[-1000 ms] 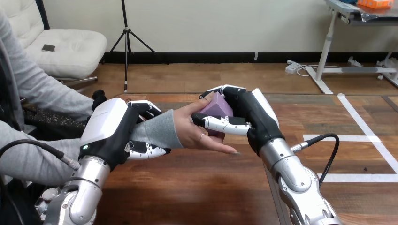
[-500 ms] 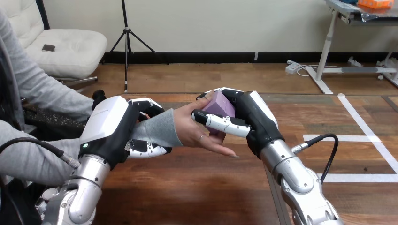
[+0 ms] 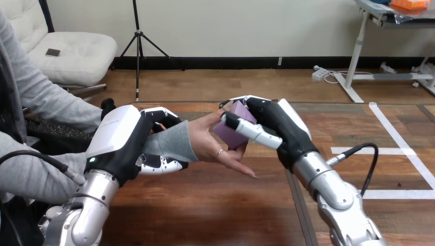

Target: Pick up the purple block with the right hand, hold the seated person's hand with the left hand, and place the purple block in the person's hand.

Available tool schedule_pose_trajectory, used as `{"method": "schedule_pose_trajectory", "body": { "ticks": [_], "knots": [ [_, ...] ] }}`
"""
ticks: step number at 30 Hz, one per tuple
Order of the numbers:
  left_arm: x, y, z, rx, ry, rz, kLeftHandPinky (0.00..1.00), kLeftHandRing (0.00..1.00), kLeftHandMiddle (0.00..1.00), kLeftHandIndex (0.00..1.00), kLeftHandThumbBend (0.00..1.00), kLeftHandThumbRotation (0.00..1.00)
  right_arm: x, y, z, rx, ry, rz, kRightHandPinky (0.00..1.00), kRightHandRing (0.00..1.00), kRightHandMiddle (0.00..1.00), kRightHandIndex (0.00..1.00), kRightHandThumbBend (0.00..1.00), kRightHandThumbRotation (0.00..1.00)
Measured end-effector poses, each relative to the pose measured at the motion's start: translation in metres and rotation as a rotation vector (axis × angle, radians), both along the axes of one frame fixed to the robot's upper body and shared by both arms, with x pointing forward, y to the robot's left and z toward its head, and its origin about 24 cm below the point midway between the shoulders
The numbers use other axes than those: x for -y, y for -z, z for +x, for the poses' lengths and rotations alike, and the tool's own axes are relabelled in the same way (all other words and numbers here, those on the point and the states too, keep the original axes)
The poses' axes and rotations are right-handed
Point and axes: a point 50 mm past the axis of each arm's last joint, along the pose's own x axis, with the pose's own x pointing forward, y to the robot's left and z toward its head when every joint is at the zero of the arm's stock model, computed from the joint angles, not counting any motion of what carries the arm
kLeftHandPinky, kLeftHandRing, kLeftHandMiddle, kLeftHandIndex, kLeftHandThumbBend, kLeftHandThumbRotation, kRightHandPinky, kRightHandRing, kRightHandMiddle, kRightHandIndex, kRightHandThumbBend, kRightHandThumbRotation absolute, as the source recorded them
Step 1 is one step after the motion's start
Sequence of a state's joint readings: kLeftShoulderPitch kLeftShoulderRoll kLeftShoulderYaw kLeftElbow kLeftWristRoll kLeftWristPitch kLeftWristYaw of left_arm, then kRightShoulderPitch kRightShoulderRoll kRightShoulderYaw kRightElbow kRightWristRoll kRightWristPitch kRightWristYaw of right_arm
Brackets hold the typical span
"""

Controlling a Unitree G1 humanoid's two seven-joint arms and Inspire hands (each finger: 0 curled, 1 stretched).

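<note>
Placing the purple block point(image 3: 234, 127) in the person's hand point(image 3: 211, 146) mid-frame: right hand point(image 3: 281, 129) grips it, left hand point(image 3: 119, 139) clasps the wrist point(image 3: 172, 143); releasing likely comes next.

Bright, even indoor light

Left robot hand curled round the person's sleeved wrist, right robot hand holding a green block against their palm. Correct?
No: in the head view the block is purple, not green. The rest stands: left robot hand round the sleeved wrist, right robot hand holding the block against the palm.
</note>
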State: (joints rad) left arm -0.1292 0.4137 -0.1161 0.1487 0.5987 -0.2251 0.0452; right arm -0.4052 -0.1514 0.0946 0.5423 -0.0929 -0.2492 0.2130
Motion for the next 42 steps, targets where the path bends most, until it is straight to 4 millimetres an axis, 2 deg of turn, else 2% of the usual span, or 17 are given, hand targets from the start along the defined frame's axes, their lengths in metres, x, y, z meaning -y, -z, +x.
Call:
{"method": "schedule_pose_trajectory", "body": {
  "ticks": [11, 12, 23, 34, 42],
  "knots": [
    [-0.003, 0.000, -0.005, -0.001, 0.001, 0.015, 0.62, 0.72, 0.74, 0.70, 0.80, 0.31, 0.008, -0.001, -0.002, 0.012, 0.014, 0.011, 0.60, 0.67, 0.68, 0.68, 1.00, 0.89],
    [-0.004, 0.000, -0.005, -0.001, 0.001, 0.016, 0.63, 0.72, 0.74, 0.71, 0.84, 0.34, 0.009, -0.001, -0.002, 0.013, 0.015, 0.012, 0.60, 0.67, 0.68, 0.69, 1.00, 0.90],
    [-0.006, 0.000, -0.009, -0.007, 0.009, 0.028, 0.69, 0.74, 0.75, 0.74, 0.97, 0.50, 0.008, -0.005, -0.005, 0.032, -0.001, 0.015, 0.62, 0.69, 0.69, 0.70, 1.00, 0.92],
    [-0.008, 0.002, -0.016, -0.024, 0.010, -0.004, 0.71, 0.75, 0.76, 0.76, 1.00, 0.63, 0.007, -0.010, -0.007, 0.050, -0.018, 0.022, 0.63, 0.71, 0.70, 0.72, 1.00, 0.92],
    [-0.011, 0.006, -0.022, -0.041, 0.005, -0.043, 0.66, 0.73, 0.76, 0.76, 1.00, 0.70, 0.008, -0.013, -0.009, 0.057, -0.023, 0.042, 0.64, 0.74, 0.73, 0.75, 1.00, 0.96]
  ]
}}
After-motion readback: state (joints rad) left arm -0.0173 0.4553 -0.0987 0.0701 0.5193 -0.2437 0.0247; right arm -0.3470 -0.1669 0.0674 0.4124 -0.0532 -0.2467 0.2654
